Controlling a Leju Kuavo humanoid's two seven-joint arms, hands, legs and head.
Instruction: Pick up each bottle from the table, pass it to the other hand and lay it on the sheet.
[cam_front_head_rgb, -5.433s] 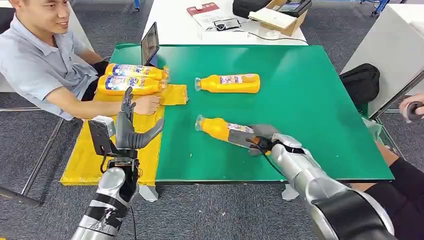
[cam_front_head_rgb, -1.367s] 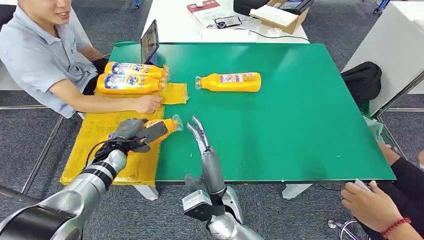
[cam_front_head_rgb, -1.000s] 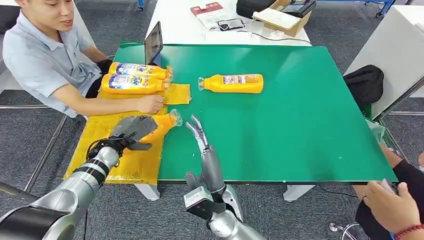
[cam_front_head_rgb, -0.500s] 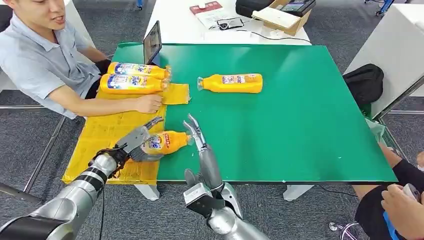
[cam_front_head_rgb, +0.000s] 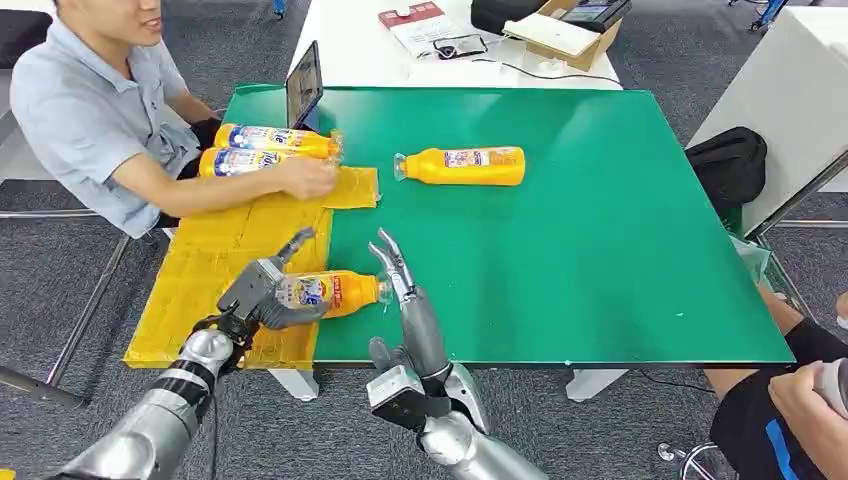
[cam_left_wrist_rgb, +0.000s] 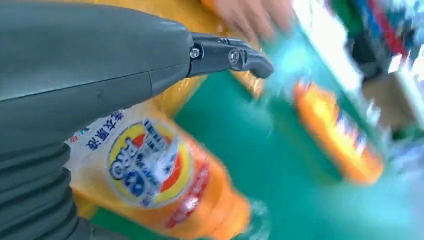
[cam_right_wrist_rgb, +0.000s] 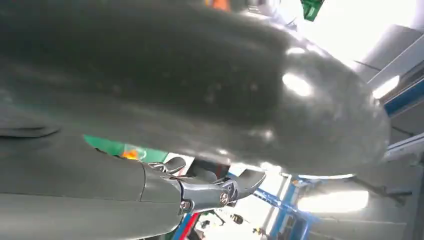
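Note:
An orange bottle (cam_front_head_rgb: 335, 292) with a blue and white label lies on its side across the edge of the yellow sheet (cam_front_head_rgb: 205, 270), its cap end over the green table (cam_front_head_rgb: 600, 230). My left hand (cam_front_head_rgb: 262, 295) is at its base, one finger lifted straight off it and the thumb lying against its side. The left wrist view shows the label (cam_left_wrist_rgb: 150, 175) under my thumb. My right hand (cam_front_head_rgb: 408, 305) stands open just beside the cap, fingers straight. Another orange bottle (cam_front_head_rgb: 462, 166) lies on the table farther off.
Two more bottles (cam_front_head_rgb: 268, 142) lie at the sheet's far end, and a seated person's hand (cam_front_head_rgb: 308, 178) rests on them. A tablet (cam_front_head_rgb: 302, 88) stands at the table's far left corner. Another person's hand (cam_front_head_rgb: 815, 400) is at the lower right.
My left hand has brought the bottle down onto the sheet's edge and spread its fingers off it. The person's hand has moved up onto the two far bottles. My right hand has risen, moved to the left and opened.

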